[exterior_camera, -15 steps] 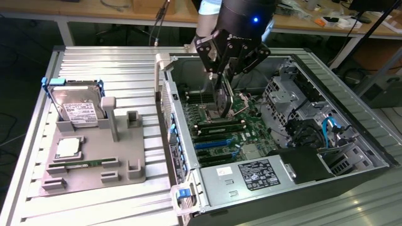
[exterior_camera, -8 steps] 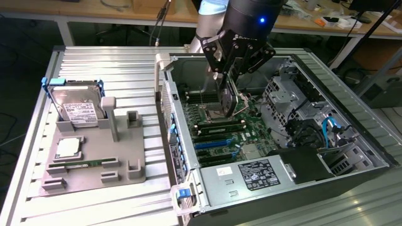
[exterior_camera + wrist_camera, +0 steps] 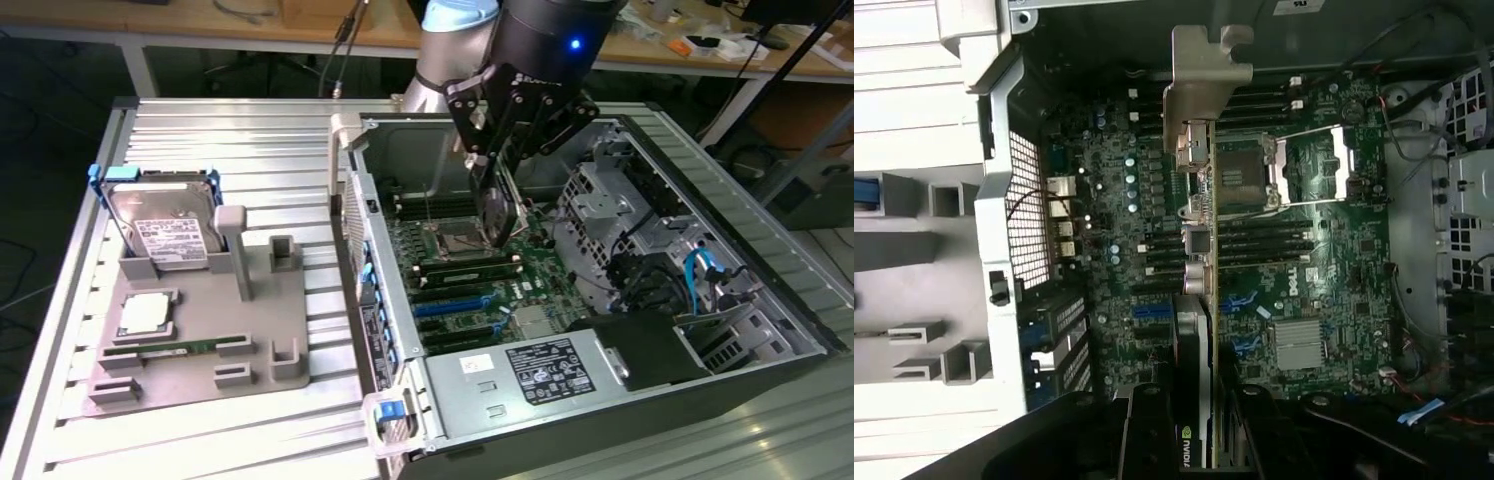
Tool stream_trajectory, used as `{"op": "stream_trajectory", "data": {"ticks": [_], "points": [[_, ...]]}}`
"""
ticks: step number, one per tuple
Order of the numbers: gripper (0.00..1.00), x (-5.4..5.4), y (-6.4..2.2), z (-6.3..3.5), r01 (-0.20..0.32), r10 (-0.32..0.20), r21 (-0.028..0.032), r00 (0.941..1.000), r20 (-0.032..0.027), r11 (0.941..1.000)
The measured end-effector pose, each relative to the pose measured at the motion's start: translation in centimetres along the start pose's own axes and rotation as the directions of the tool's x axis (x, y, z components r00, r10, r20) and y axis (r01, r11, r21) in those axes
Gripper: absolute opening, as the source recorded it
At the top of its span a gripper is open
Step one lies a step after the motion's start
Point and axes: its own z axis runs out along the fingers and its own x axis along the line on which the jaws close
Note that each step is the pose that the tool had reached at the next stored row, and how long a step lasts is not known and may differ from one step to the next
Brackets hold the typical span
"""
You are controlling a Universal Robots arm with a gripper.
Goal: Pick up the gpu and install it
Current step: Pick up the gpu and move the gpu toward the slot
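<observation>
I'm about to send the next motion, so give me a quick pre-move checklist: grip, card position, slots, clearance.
1. Grip: fingers closed on the thin black graphics card with silver metal bracket: ok.
2. Card above the blue expansion slots: not ok; it hangs by the silver processor socket.
3. Card seated in a slot: not ok; it stands on end in the fingers.
4. Blue slots empty: ok.
5. Lower end's clearance from the green motherboard: cannot tell.

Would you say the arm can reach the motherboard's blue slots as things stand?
Likely yes: the case lies open, nothing covers the blue slots, and the end effector holds the gpu nearby.
</observation>
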Motion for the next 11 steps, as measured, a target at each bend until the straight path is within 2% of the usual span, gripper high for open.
{"op": "stream_trajectory", "data": {"ticks": [11], "points": [[0.27, -1.9, 0.16, 0.01, 0.0, 0.0, 0.0, 1.0, 0.0, 1.0]]}}
